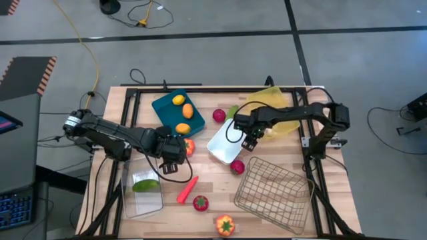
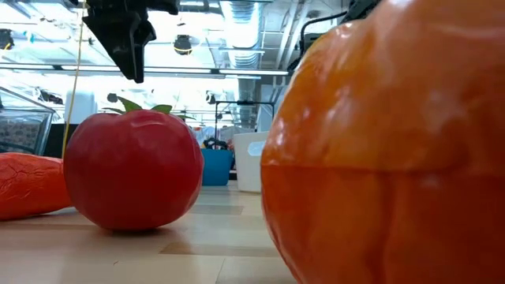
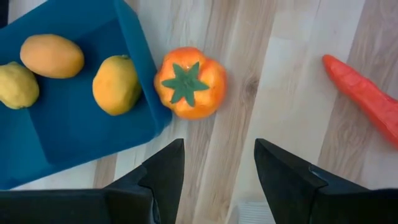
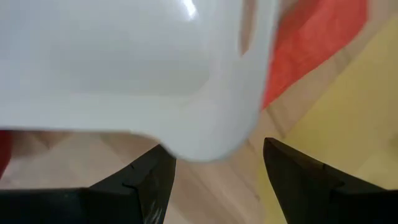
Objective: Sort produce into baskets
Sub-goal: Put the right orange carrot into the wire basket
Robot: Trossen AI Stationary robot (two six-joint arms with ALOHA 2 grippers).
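Hiding part of something red (image 4: 305,46), white tray (image 4: 124,68).

- The teal tray (image 1: 175,115) holds three yellow-orange fruits (image 3: 116,84).
- The pepper (image 3: 189,82) is orange with green star.
- The carrot (image 1: 187,189) is orange-red.
- The bin's cucumber (image 1: 145,185) looks green, maybe.

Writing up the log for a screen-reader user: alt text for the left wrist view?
The open left gripper hovers over bare wood, aimed at an orange pepper touching the corner of a teal tray. The tray holds three yellow-orange fruits; a carrot lies off to one side.
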